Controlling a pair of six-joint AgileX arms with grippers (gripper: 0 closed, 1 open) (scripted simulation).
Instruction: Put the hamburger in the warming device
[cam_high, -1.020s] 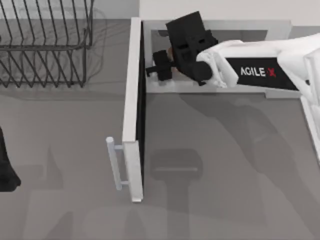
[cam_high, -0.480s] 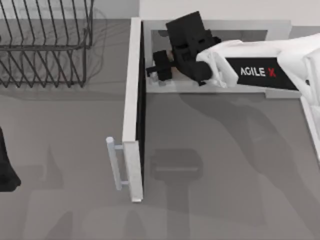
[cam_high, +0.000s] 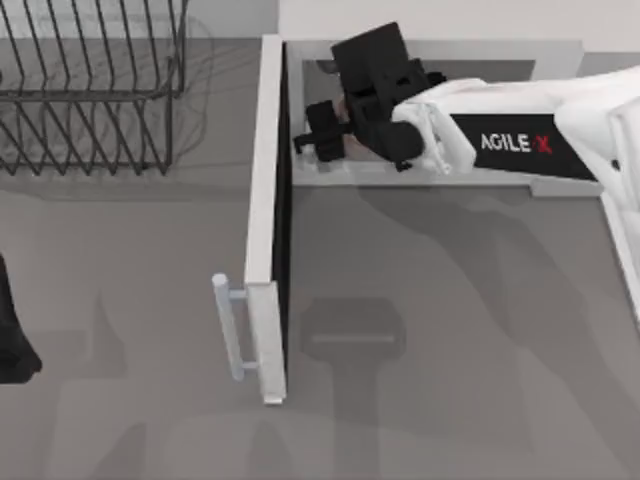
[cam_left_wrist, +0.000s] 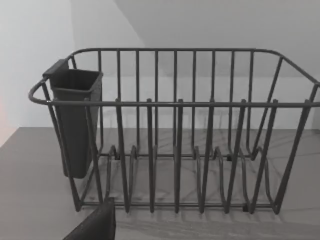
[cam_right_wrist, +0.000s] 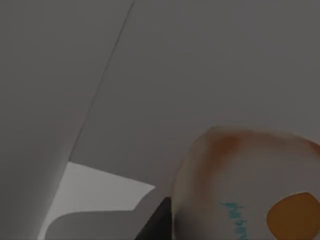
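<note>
Nearest, bare grey tabletop (cam_high: 470, 380), crossed by soft shadows. At its left edge, well apart from everything else, left arm (cam_high: 10, 335) parked; left end effector (cam_high: 14, 350) dark and cut off by the border there, open or closed impossible to tell. A little farther in, pale bar handle (cam_high: 228, 325) on the free end of the door (cam_high: 265, 200), swung wide open and standing edge-on, running from the near middle of the tabletop back to the hinge side of the microwave (cam_high: 440, 48). Beyond the door's hinge end, the open white cavity, floor lit along its front lip. Reaching into it from the right, white right arm (cam_high: 520, 140) with its AgileX lettering, black wrist block inside the opening, right end effector (cam_high: 322, 132) low over the cavity floor, close to the door side. State of that end effector not readable from above or from the wrist: cannot tell whether clamped or loose. In the right wrist view, hamburger (cam_right_wrist: 250, 185) looming very close, round and tan with an orange-brown patch, inside the dim cavity, grey walls behind it and a paler strip of floor below. Farthest back on the left, black wire rack (cam_high: 90, 90) beside the microwave, apart from the door; in the left wrist view, same rack (cam_left_wrist: 175, 150) upright, a dark cup (cam_left_wrist: 75, 115) hung on one end.
</note>
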